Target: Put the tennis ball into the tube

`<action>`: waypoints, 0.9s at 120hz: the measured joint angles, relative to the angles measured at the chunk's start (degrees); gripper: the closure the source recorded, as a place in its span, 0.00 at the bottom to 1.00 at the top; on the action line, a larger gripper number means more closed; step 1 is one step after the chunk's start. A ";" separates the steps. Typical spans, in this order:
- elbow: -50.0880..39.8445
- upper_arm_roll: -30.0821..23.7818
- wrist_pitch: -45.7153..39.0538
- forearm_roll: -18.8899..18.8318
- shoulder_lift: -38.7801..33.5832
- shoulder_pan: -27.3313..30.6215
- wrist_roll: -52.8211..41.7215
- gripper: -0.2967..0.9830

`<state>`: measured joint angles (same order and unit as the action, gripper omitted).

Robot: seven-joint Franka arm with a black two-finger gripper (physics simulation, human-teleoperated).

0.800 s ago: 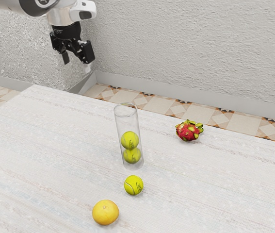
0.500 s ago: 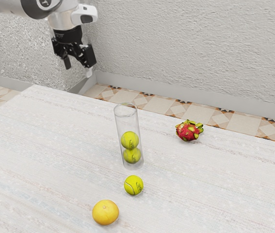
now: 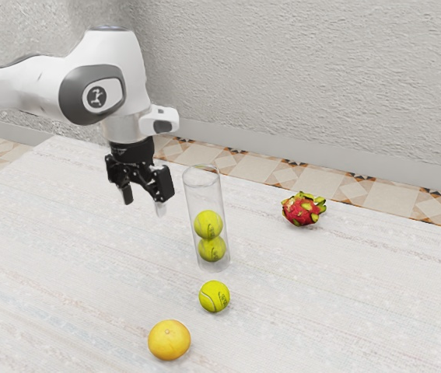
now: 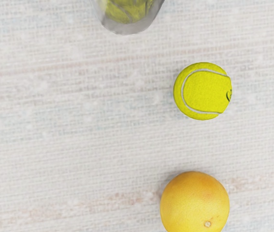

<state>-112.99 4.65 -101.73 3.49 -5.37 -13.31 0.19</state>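
Whitish, streaked tabletop [image 3: 64, 264] bears the loose tennis ball [image 3: 215, 297], near the upright clear tube [image 3: 203, 196] with two stacked balls [image 3: 208, 224] inside. An orange [image 3: 169, 340] sits nearby, a dragon fruit [image 3: 302, 210] farther off. The gripper [image 3: 144, 203] hangs empty, fingers spread apart.

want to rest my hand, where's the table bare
Bare table stretches from the loose ball and orange to the exterior view's right, up to the dragon fruit, and from the tube to that view's left. Crowded: the row of tube, ball and orange.
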 joint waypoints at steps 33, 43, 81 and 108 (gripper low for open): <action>-6.78 -4.72 -10.90 1.53 5.27 -1.09 3.11 0.23; -8.31 -5.61 -14.35 2.24 6.85 -1.46 3.84 0.23; -10.18 -6.93 -27.36 0.72 14.14 -0.36 5.89 0.23; -9.97 -7.45 -31.42 0.98 17.66 -0.76 6.88 0.23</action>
<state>-122.97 -2.80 -133.16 4.47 12.29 -14.07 7.07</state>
